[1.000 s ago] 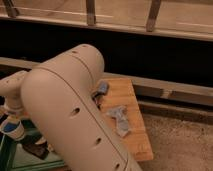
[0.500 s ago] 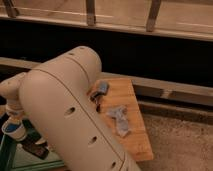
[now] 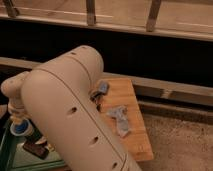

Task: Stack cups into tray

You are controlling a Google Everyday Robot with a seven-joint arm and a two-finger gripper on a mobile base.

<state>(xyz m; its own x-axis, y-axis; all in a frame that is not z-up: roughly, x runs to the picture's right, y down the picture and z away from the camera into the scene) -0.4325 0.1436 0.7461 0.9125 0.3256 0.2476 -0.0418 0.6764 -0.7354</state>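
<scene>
My big beige arm (image 3: 70,115) fills the middle of the view. Its wrist bends down at the far left, and the gripper (image 3: 19,119) sits right over a small cup (image 3: 21,130) that is whitish outside and blue inside. The cup is at the left end of the dark green tray (image 3: 7,150), which shows only at the bottom left, mostly hidden by the arm. I cannot tell whether the cup is held or resting in the tray. No other cup shows.
A dark flat object (image 3: 35,149) lies in the tray. A light wooden board (image 3: 134,131) to the right holds blue-grey pieces (image 3: 120,120) and a small blue item (image 3: 102,88). A dark wall and a railing (image 3: 90,15) run behind. Speckled floor is at the right.
The gripper and the cup under it have shifted slightly to the right. Nothing else has visibly moved.
</scene>
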